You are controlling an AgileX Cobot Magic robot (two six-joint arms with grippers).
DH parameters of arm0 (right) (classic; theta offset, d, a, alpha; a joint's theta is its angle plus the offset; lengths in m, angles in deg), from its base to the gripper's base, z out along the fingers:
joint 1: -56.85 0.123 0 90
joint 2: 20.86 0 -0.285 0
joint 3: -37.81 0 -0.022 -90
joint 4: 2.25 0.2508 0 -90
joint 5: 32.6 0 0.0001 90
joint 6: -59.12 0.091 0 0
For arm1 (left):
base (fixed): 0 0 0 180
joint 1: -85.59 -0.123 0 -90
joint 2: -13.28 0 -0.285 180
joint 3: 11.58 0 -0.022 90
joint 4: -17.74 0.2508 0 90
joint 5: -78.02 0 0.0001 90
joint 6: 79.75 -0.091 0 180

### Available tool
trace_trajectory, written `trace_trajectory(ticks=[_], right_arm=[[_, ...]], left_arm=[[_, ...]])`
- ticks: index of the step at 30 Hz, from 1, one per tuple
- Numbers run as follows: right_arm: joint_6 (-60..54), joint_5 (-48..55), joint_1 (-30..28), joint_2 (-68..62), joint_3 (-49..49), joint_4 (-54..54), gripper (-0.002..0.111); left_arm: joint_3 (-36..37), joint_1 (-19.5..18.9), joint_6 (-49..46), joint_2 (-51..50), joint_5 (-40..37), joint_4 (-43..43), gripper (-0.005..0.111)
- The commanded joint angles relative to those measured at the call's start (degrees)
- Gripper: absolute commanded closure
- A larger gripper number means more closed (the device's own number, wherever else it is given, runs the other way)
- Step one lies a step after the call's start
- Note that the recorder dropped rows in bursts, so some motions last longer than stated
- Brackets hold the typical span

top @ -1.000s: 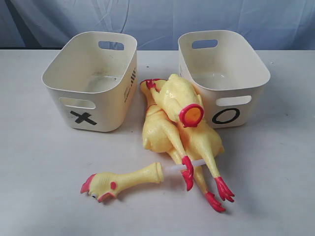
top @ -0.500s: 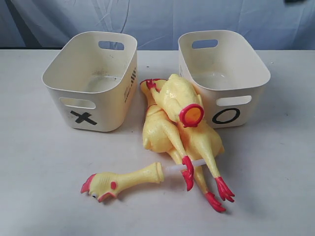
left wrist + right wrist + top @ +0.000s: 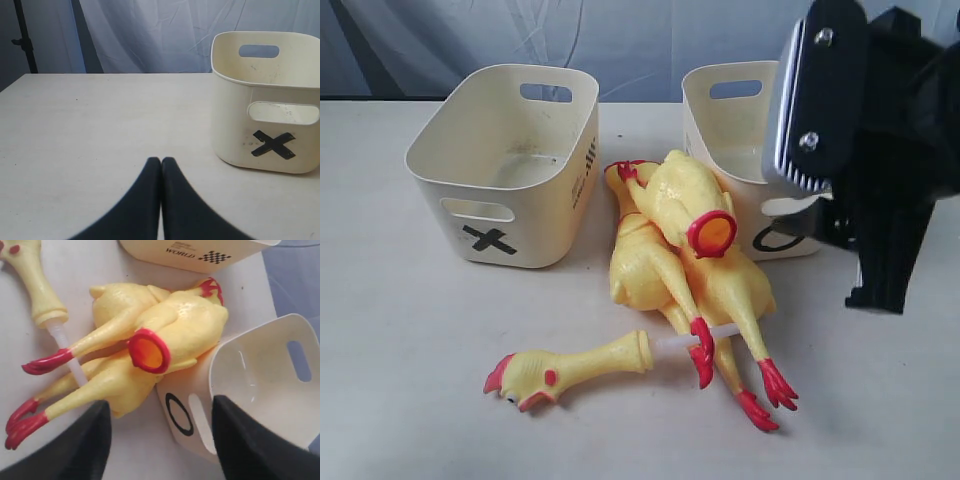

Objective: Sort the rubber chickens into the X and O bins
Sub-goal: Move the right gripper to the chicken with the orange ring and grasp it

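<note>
- R gripper (image 3: 159,450): fingers spread wide, holding nothing. It hangs over the near corner of the O bin (image 3: 720,140), approx 3 o'clock of the chicken pile (image 3: 650,270) in the exterior view.
- L gripper (image 3: 161,200): fingers pinched together, empty, low over the table (image 3: 75,125), facing the X bin (image 3: 260,130). No chickens on its cam.
- Pile lies btwn the bins and up against the O bin. X bin is at 10 o'clock of it, O bin at 2.
- Headless body (image 3: 685,200) is on top. Long axis runs approx 11-to-5, red-rimmed hole at the 5 end.
- Loose head (image 3: 570,368) is at 7 o'clock of the pile, on its own.
- My call: R arm is much nearer, so I'd take the headless body w/ fingers across that axis, approx 2-to-8.
</note>
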Motion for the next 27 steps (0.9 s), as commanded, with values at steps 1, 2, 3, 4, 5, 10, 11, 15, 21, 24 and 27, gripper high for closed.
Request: trace_trajectory(ticks=[1,2,3,4,5,10,11,15,21,24,27], right_arm=[[6.29,-2.83,2.99,-0.07,-5.19,-6.53,0.061],[7.47,-3.33,3.91,-0.07,-6.25,-8.53,0.064],[8.38,-3.85,4.74,-0.07,-6.96,-10.14,0.065],[9.54,-4.62,5.93,-0.07,-7.82,-11.51,0.065],[10.46,-5.24,7.22,-0.07,-8.49,-12.78,0.066],[20.48,-11.46,12.37,-0.07,-13.76,-26.99,0.079],[23.23,-12.65,12.92,-0.11,-14.91,-30.01,0.078],[32.22,-19.06,13.43,-0.21,-18.74,-41.09,0.071],[47.54,-26.47,13.43,-1.28,-20.64,-53.53,0.067],[51.92,-26.14,13.43,-3.77,-20.64,-61.82,0.067],[57.67,-25.85,13.43,-7.33,-20.64,-67.89,0.067]], left_arm=[[-0.11,0.26,0.16,0.27,0.54,0.19,0.107],[-0.11,0.26,0.16,0.27,0.54,0.19,0.107],[-0.11,0.26,0.16,0.27,0.54,0.19,0.107],[-0.11,0.26,0.16,0.27,0.54,0.19,0.107],[-0.11,0.26,0.16,0.27,0.54,0.19,0.107],[-0.11,0.26,0.16,0.27,0.54,0.19,0.107],[-0.11,0.26,0.16,0.27,0.54,0.19,0.107],[-0.11,0.26,0.16,0.27,0.54,0.19,0.107],[-0.11,0.26,0.16,0.27,0.54,0.19,0.107],[-0.11,0.26,0.16,0.27,0.54,0.43,0.107],[-0.11,0.26,0.16,0.27,0.54,0.43,0.107]])
